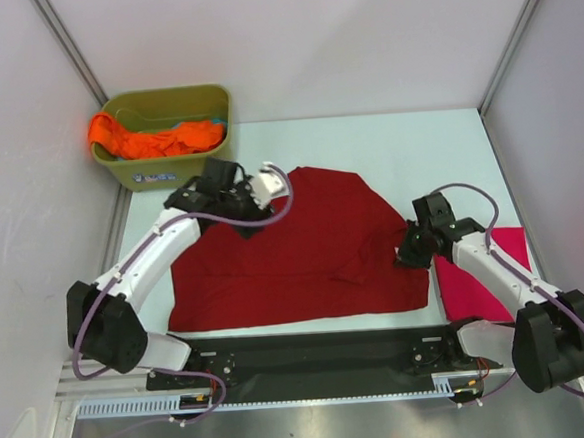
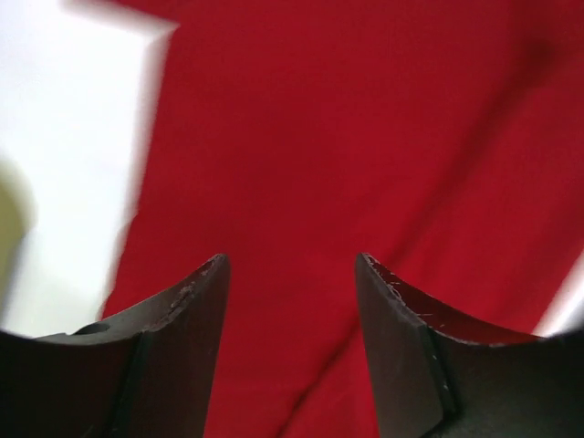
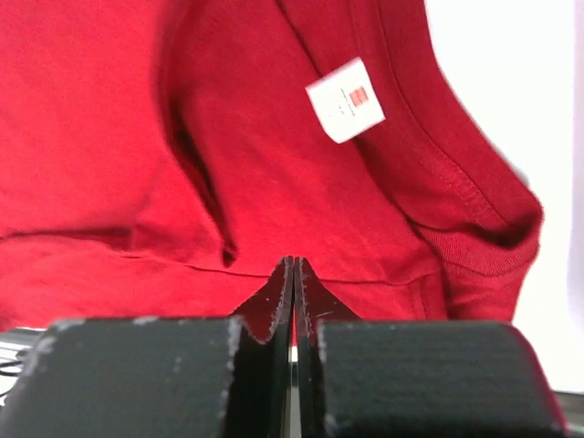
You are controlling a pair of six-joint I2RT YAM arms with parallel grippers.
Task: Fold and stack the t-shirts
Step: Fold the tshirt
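Observation:
A dark red t-shirt [image 1: 304, 248] lies spread across the middle of the table. My left gripper [image 1: 272, 183] hangs over its far left part, open, with only red cloth [image 2: 347, 137] below the empty gap between its tips [image 2: 292, 265]. My right gripper [image 1: 407, 254] sits at the shirt's right edge, shut, its tips [image 3: 294, 263] pressed together just short of the collar [image 3: 456, 182] and a white label [image 3: 345, 100]. I see no cloth pinched between them. A magenta-pink t-shirt [image 1: 477, 286] lies folded at the right under the right arm. An orange t-shirt [image 1: 156, 138] is bunched in the tub.
An olive-green tub [image 1: 173, 172] stands at the table's far left corner. White walls close the table in on the left, back and right. A black rail [image 1: 311, 353] with the arm bases runs along the near edge.

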